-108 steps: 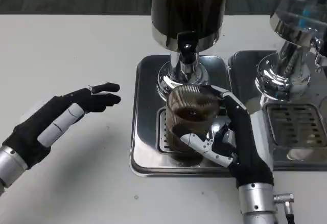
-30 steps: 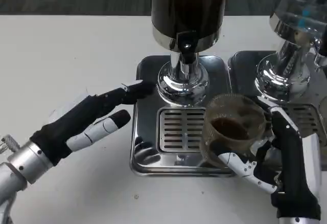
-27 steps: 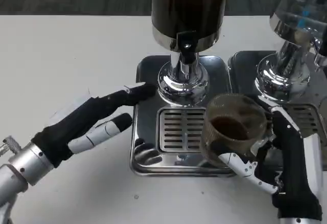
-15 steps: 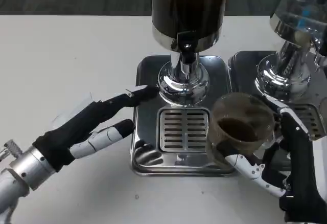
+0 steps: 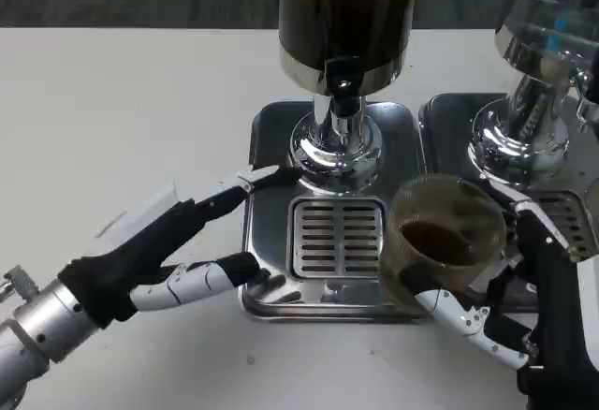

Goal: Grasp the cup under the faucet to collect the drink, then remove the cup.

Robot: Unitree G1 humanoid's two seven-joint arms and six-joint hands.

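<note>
A ribbed clear cup (image 5: 442,241) with dark drink in it is gripped by my right hand (image 5: 524,307), lifted over the right edge of the steel drip tray (image 5: 267,139), away from the faucet (image 5: 343,101). The dark drink dispenser (image 5: 346,17) stands above the tray's round chrome base. My left hand (image 5: 168,251) lies to the left with its fingers apart and nothing in it; its fingertips (image 5: 281,175) reach onto the tray's left rim near the chrome base.
A second chrome dispenser (image 5: 543,45) with its own drip tray and grate (image 5: 571,209) stands at the right, close behind my right hand. White table (image 5: 122,101) spreads out to the left and front.
My right hand has carried the cup from under the faucet to the right and slightly toward me. The left hand has reached right, its fingertips now over the tray's left rim.
</note>
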